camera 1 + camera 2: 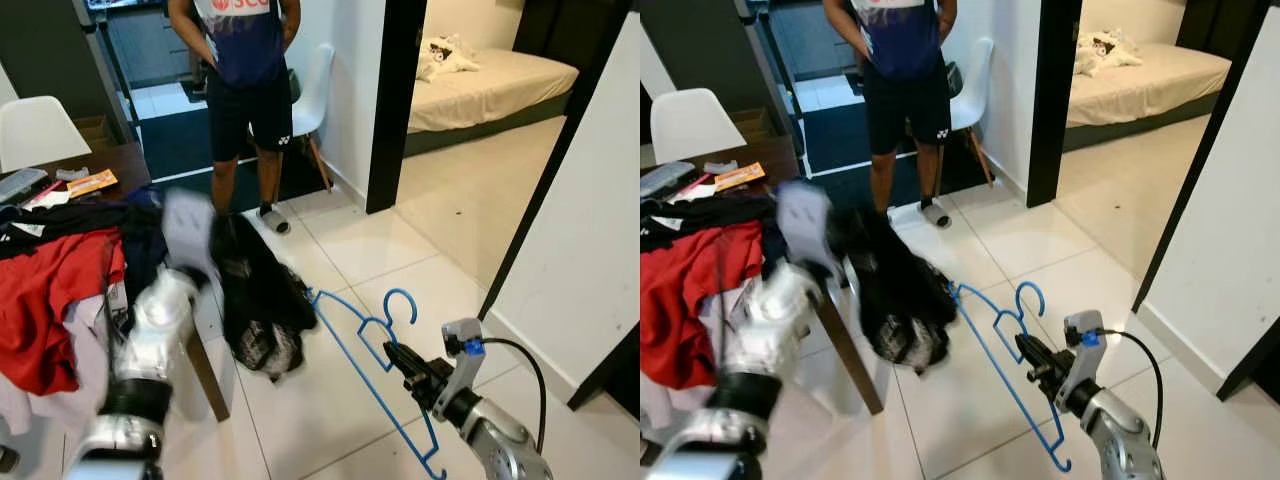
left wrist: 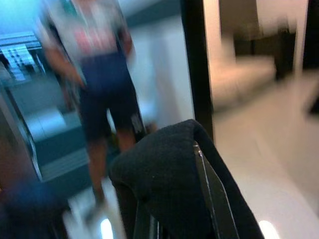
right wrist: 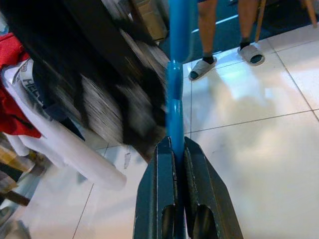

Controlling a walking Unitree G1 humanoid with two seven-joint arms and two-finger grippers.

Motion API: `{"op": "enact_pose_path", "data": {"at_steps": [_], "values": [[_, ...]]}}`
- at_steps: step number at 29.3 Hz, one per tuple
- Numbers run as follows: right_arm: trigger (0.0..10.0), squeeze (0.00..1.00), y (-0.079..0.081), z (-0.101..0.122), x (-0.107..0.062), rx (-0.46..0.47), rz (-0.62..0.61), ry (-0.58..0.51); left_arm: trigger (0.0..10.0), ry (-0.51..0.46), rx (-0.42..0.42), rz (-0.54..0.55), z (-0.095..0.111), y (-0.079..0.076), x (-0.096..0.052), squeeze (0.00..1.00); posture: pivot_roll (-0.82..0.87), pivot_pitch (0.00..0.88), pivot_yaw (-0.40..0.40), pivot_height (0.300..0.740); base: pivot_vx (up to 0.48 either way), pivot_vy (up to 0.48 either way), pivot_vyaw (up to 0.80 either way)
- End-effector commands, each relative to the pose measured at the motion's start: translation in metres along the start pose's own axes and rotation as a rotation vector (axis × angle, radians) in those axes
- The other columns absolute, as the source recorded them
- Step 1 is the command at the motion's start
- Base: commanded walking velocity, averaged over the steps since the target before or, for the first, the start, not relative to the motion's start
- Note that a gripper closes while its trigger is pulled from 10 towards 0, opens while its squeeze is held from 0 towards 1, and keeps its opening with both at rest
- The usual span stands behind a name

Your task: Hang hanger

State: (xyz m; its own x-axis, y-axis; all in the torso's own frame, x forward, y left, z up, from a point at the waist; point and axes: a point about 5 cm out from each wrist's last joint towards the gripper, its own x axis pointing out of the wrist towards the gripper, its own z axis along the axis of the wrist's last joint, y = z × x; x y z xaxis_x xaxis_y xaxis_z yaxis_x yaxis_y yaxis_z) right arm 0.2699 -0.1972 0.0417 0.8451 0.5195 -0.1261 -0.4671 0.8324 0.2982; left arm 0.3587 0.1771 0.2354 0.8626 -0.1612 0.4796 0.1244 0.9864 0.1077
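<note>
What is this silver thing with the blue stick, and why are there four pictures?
It is a walking robot with two silver arms. Two pictures come from cameras in its head, looking down; two come from cameras on its wrists. The right gripper is shut on a blue hanger. The left gripper holds up a black garment beside a table piled with clothes, a red one among them. A person stands behind, watching. That picture is blurry, so I cannot see its fingers clearly.
</note>
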Motion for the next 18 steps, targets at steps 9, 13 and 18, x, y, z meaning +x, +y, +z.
{"op": "enact_pose_path", "data": {"at_steps": [9, 13, 18], "values": [[10.0, 0.0, 0.003, 0.001, 0.004, 0.063, -0.021, -0.049, 10.0, -0.093, 0.057, 0.189, 0.036, 0.043, 0.006, 0.0, -0.12, 0.0, 0.049, 0.74, 0.318, 0.0, 0.11], [10.0, 0.0, 0.004, 0.001, 0.004, 0.047, -0.014, -0.045, 10.0, -0.088, 0.062, 0.201, 0.037, 0.046, 0.004, 0.0, -0.11, 0.0, 0.049, 0.74, 0.48, 0.0, 0.0], [10.0, 0.0, 0.009, 0.0, 0.005, 0.009, 0.01, -0.039, 10.0, -0.072, 0.085, 0.24, 0.04, 0.056, -0.002, 0.0, -0.11, 0.0, 0.051, 0.74, 0.48, 0.0, 0.61]]}}
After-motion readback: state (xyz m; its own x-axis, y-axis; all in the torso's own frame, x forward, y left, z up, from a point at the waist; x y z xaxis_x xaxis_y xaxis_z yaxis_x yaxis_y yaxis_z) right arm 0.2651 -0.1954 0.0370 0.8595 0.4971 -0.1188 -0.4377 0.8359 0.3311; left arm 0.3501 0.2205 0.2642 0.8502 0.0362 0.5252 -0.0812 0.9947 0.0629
